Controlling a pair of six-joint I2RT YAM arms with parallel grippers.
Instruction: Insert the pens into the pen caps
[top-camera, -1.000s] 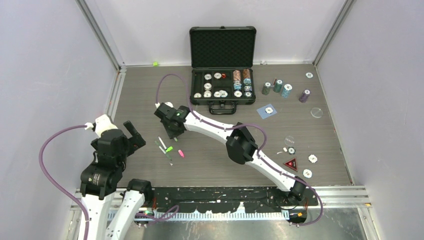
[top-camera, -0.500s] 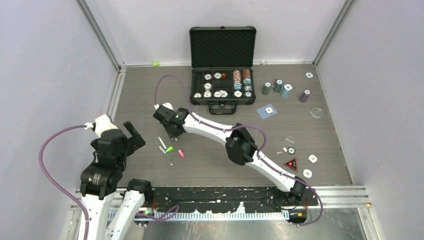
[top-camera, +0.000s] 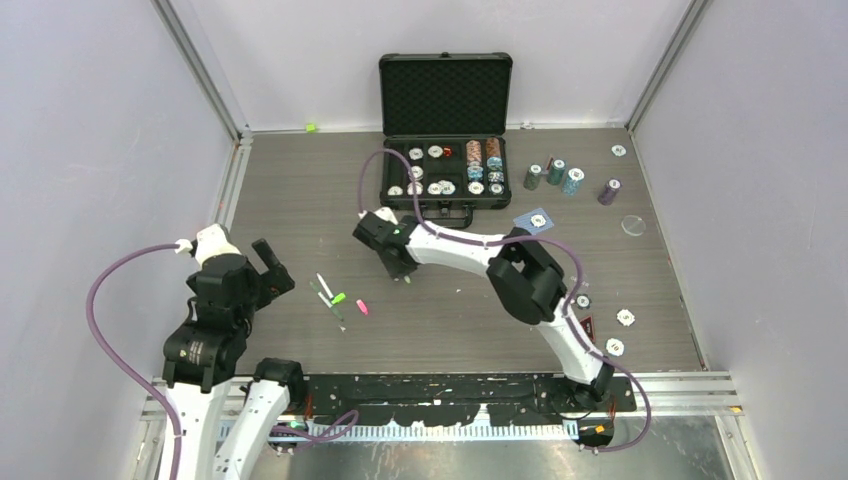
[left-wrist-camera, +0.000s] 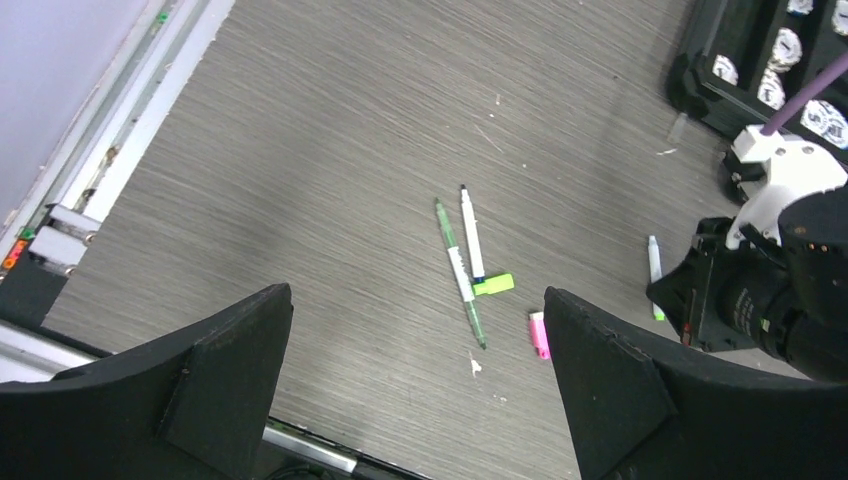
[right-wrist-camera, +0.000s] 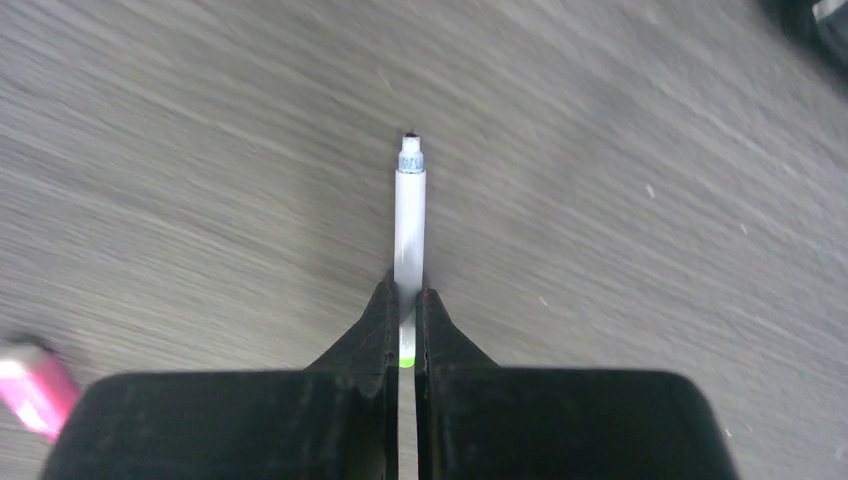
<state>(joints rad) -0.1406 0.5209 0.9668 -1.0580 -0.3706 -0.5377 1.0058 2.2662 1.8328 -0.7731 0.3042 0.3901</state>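
Clamped white pen by its tail in right pincer; judged it light, stiff, slick, steadier mid-barrel. Held left pincer wide open.

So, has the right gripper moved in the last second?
Yes: the right gripper, shut on a white pen, shifted right, nearer the black case.

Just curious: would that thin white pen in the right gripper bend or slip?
Probably stiff: the white pen juts straight from the right gripper without sagging. It may pivot or slip, since it's pinched near one end. Its round barrel would likely roll if dropped.
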